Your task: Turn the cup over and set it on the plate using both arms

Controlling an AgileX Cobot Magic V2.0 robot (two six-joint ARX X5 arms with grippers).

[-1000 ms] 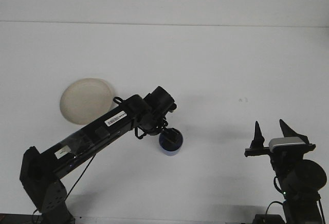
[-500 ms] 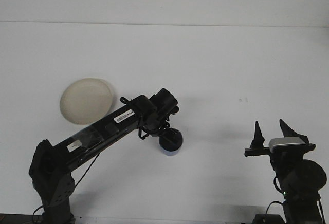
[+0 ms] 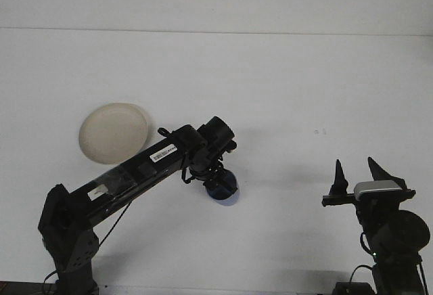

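Observation:
A small blue cup hangs tilted just below the wrist of my left arm, near the middle of the white table. My left gripper points down and is shut on the blue cup; its fingers are mostly hidden by the wrist. A cream round plate lies flat to the left, behind the left arm and apart from the cup. My right gripper stands at the lower right with its two fingers pointing up, open and holding nothing, far from the cup.
The left arm's long black links run from the lower left corner diagonally toward the cup, passing just in front of the plate. The table's far edge meets a white wall.
The cup, whose dark opening faced up before, now shows its blue side and sits tilted in the left gripper. The left arm's base link swung slightly right. The right arm stayed still.

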